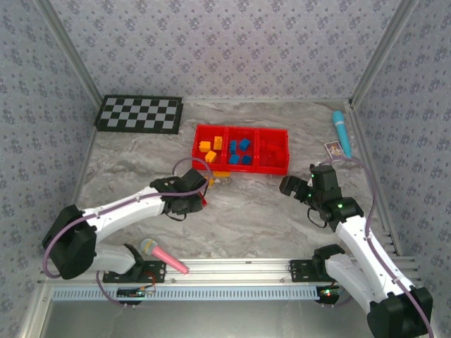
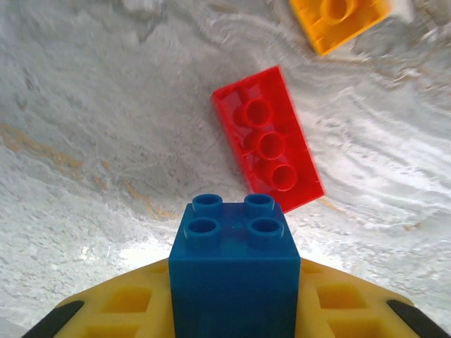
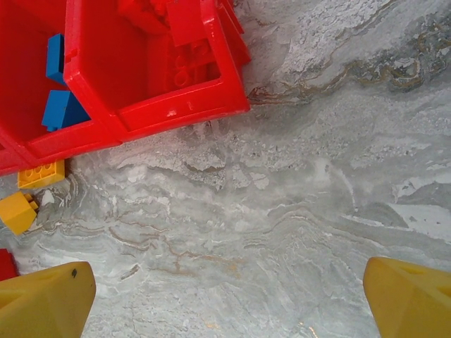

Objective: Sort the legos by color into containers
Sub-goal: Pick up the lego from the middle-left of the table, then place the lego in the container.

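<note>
Legos [image 1: 239, 151] in the top view lay mostly sorted in the red tray [image 1: 264, 170]: orange-yellow ones in its left compartment, blue in the middle, red on the right. A few loose ones lay on the table [image 1: 134, 169] just in front of the tray's left end, near the left gripper [image 1: 203, 189]. The right gripper [image 1: 290, 186] hung over bare table, apart from the tray. From the left wrist we saw that gripper pinching a blue brick [image 2: 236, 271] between its yellow fingers [image 2: 120, 306], four studs showing. Just beyond it a long red brick [image 2: 269, 139] lay flat on the table, studs down, and an orange brick [image 2: 338, 17] sat at the upper edge. We judged these pieces light, stiff and hard to damage, but smooth enough to slip. The best hold seemed to be across two flat opposite sides, never on the studs, and for the long red one across its narrow width near the middle. From the right wrist, the right gripper's pads [image 3: 42, 299] stood spread wide with nothing between them. Ahead was the tray's corner, and two orange-yellow bricks [image 3: 39, 174] lay on the table just beside its front wall.
</note>
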Controlling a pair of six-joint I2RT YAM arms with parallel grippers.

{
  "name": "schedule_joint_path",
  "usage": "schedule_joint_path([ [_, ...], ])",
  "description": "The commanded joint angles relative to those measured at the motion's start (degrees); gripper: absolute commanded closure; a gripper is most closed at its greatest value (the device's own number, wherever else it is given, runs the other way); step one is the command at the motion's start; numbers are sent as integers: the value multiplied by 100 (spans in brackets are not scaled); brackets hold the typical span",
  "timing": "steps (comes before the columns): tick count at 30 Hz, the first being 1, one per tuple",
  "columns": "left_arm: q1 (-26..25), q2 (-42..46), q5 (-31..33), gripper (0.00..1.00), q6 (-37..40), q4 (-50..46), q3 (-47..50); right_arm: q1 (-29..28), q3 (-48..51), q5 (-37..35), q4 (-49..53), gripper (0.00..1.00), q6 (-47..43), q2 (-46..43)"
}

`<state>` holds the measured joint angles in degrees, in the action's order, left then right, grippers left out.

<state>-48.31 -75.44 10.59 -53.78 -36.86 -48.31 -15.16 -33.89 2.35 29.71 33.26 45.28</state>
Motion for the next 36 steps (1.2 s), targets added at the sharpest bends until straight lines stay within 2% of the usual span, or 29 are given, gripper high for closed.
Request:
schedule_joint_path([
  [1,40,16,334,78,595,-34,-831,-40,-87,-143,22,0,41,-25],
  [4,88,-545,401,78,1091,-40,-1705,-50,-138,-137,43,0,45,-5],
  [11,402,-2472,-110,77,1929,-137,-4011,-93,-338,-361,559,0,-43,-297],
  [16,566,-3659,-581,78,2232,-102,-5229,-67,-342,-436,995,0,-29,-677],
  [22,622,-4663,-796,77,2372,-319,-6303,12,-373,-510,1134,0,-146,-788],
  [25,639,-5008,-817,70,2375,-414,-6720,30,-399,-484,1098,0,-163,-741],
  [27,656,-5156,-828,57,2357,-470,-6860,47,-424,-475,1098,0,-187,-705],
  [29,667,-5207,-870,49,2347,-393,-6860,55,-434,-483,1114,0,-216,-687],
  [36,743,-5197,-858,34,2451,-286,-6867,76,-399,-472,1122,0,-219,-696],
])
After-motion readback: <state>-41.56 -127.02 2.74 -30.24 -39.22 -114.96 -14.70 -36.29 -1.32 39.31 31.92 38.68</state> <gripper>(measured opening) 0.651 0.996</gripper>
